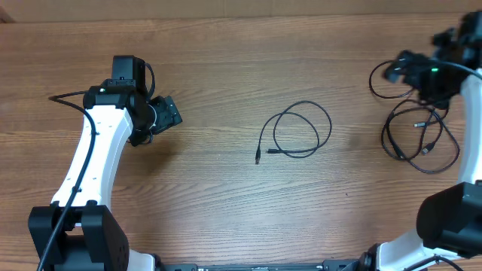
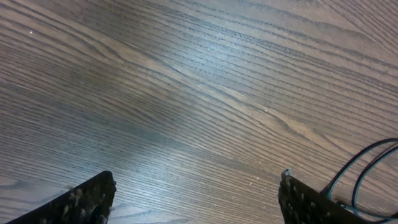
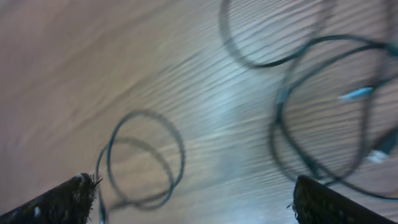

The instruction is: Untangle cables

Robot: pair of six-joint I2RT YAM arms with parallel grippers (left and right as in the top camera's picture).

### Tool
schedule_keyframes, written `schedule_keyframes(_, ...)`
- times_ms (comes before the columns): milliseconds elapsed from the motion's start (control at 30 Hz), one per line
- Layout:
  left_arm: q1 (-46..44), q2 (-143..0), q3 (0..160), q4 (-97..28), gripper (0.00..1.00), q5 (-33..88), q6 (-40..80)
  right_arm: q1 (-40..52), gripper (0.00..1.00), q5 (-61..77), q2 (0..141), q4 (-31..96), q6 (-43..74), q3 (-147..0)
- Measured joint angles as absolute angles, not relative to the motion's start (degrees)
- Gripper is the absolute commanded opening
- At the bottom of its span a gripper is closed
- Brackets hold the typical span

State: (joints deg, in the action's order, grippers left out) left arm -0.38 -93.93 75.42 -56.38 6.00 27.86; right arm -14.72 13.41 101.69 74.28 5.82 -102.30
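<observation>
Overhead, one loosely coiled cable (image 1: 301,129) lay at the middle of the desk (image 1: 226,45), and a tangled bunch of cables (image 1: 420,139) lay at its right side. The left wrist view showed the left jaws wide apart over bare wood, empty. The right wrist view, blurred, showed the right jaws apart and empty above thin black loops with silver-tipped plugs (image 3: 357,94).

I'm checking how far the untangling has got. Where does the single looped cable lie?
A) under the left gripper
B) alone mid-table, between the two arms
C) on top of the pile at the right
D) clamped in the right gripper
B: the overhead view shows the looped cable lying by itself mid-table, apart from the tangled cables at the right.
</observation>
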Motion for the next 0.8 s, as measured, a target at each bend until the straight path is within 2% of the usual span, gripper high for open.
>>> schedule_keyframes(400, -0.38, -93.93, 75.42, -56.38, 0.84, 6.0, 27.86, 0.32, 1.0, 14.55, 101.71, 70.0, 2.66, -91.96)
schedule_keyframes(600, -0.38, -93.93, 75.44, -56.38, 0.84, 6.0, 27.86, 4.93, 1.0, 7.79, 101.78, 61.08, 11.18, -81.19)
schedule_keyframes(800, -0.38, -93.93, 75.44, -56.36, 0.84, 6.0, 27.86, 6.15, 0.93, 4.03, 101.82, 51.24, 20.25, -71.81)
